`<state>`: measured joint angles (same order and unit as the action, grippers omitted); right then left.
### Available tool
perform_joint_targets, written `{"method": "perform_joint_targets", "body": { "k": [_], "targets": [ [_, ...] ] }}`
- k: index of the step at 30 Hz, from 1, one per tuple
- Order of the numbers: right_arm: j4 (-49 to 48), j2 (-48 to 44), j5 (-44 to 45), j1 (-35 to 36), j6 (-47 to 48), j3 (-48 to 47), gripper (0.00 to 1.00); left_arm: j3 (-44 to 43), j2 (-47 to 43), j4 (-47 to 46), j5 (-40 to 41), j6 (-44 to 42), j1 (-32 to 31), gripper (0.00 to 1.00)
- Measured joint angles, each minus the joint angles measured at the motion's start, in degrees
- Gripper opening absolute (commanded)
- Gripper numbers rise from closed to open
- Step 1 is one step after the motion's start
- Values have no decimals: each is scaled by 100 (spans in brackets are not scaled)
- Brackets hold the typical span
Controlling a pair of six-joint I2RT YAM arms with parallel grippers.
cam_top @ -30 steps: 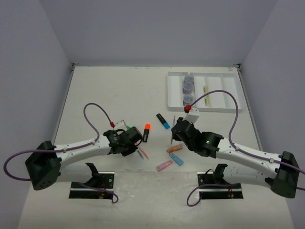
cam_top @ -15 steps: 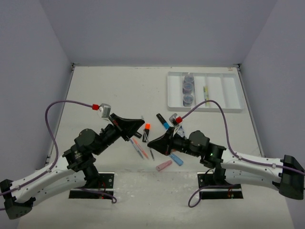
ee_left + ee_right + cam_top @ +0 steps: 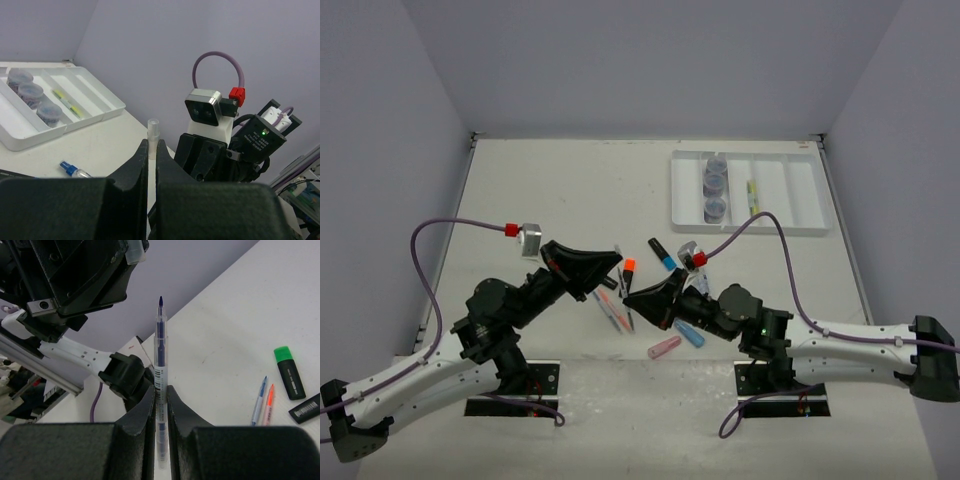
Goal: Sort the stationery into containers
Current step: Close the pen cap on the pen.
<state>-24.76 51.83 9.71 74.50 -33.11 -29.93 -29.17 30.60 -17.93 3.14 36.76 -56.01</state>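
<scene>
Blue-tipped pen (image 3: pixel 159 347) stands clamped in my right gripper (image 3: pixel 160 390), facing the left gripper (image 3: pixel 151 146), itself pinched on a thin clear tube (image 3: pixel 152 131), which I judge to be a handover or capping over the tabletop's middle, well short of the far-right-corner tray (image 3: pixel 802 192).

I am looking at a white tabletop (image 3: pixel 550 190), matt and faintly scuffed toward its near edge. It is closed in by plain lavender-grey walls: a back wall (image 3: pixel 640 60) along the far edge, and a left wall (image 3: pixel 380 150) and a right wall (image 3: pixel 910 130) along the side edges. In the left wrist view, a blurred clutter of cables and equipment (image 3: pixel 309 187) shows beyond the tabletop, too indistinct for me to name.
</scene>
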Motion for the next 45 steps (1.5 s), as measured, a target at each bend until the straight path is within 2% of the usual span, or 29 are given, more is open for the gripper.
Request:
{"method": "perform_joint_targets", "body": {
  "k": [24,45],
  "targets": [
    [226,-288,556,61,232,-35,0,0,446,-123,-44,32,0,0],
    [418,-342,618,61,253,-39,0,4,325,-101,103,67,0,0]
  ]
}}
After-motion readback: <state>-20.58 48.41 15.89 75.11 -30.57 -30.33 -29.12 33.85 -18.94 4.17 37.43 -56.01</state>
